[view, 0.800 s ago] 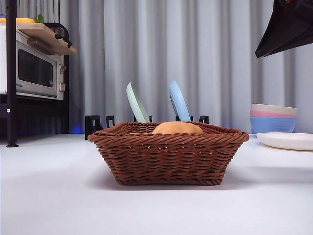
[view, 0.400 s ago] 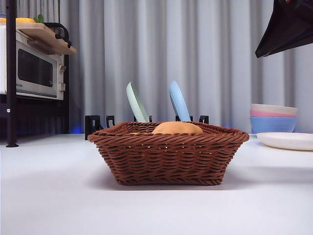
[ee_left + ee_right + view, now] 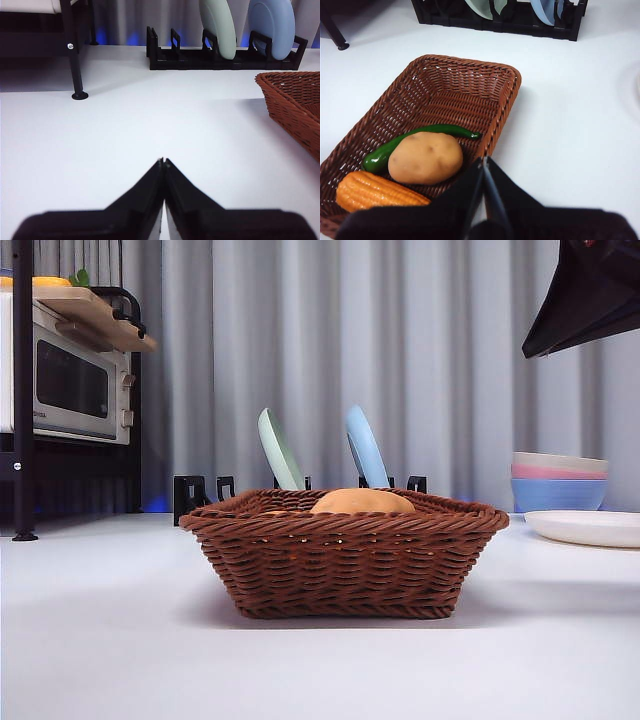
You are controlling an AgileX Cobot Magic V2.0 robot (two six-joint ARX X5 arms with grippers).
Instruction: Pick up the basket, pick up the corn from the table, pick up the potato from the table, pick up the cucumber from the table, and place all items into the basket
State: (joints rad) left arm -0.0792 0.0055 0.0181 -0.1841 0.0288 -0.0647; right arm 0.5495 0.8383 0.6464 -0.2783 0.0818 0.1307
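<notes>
The brown wicker basket (image 3: 345, 552) stands on the white table (image 3: 100, 640) at the middle of the front view. Seen from the right wrist, the basket (image 3: 455, 85) holds the tan potato (image 3: 425, 157), the orange-yellow corn (image 3: 377, 192) and the dark green cucumber (image 3: 415, 137) side by side. Only the potato's top (image 3: 362, 502) shows above the rim in the front view. My right gripper (image 3: 484, 160) hangs shut and empty high up to the right of the basket. My left gripper (image 3: 163, 161) is shut and empty over bare table, with the basket's edge (image 3: 295, 107) off to one side.
A black dish rack (image 3: 200, 492) with a green plate (image 3: 280, 450) and a blue plate (image 3: 366, 448) stands behind the basket. Stacked pastel bowls (image 3: 558, 482) and a white plate (image 3: 585, 527) sit at the right. A microwave on a black shelf (image 3: 70, 385) is at the left.
</notes>
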